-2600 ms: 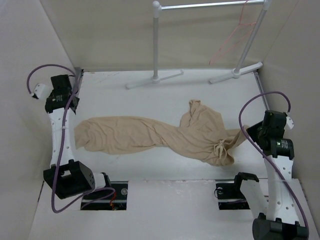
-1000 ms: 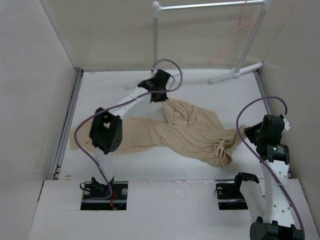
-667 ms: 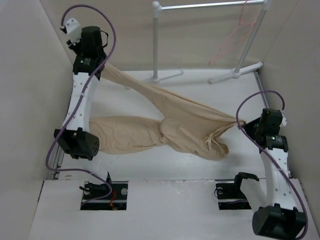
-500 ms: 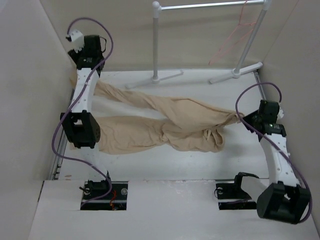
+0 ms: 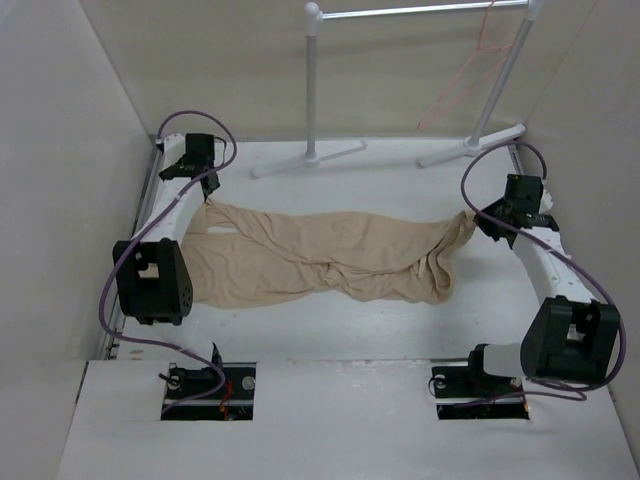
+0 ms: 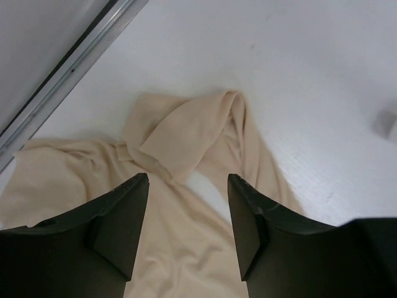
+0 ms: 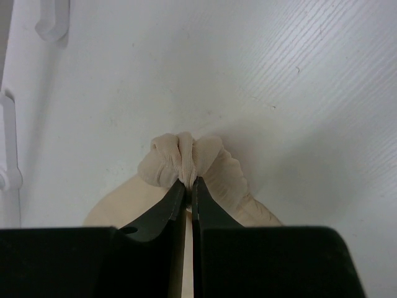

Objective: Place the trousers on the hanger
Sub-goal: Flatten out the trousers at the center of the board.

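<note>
The right gripper [image 7: 188, 184] is pinching a bunched edge of the soft, wrinkled beige trousers [image 5: 330, 255] while the left gripper [image 6: 188, 180] is hovering, jaws spread.

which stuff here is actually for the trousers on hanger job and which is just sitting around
For the job:
trousers, lying on the table
hanger, hung at the back right
right pincer, shut on the trousers
left pincer, open over them

Just there:
garment rack
</note>
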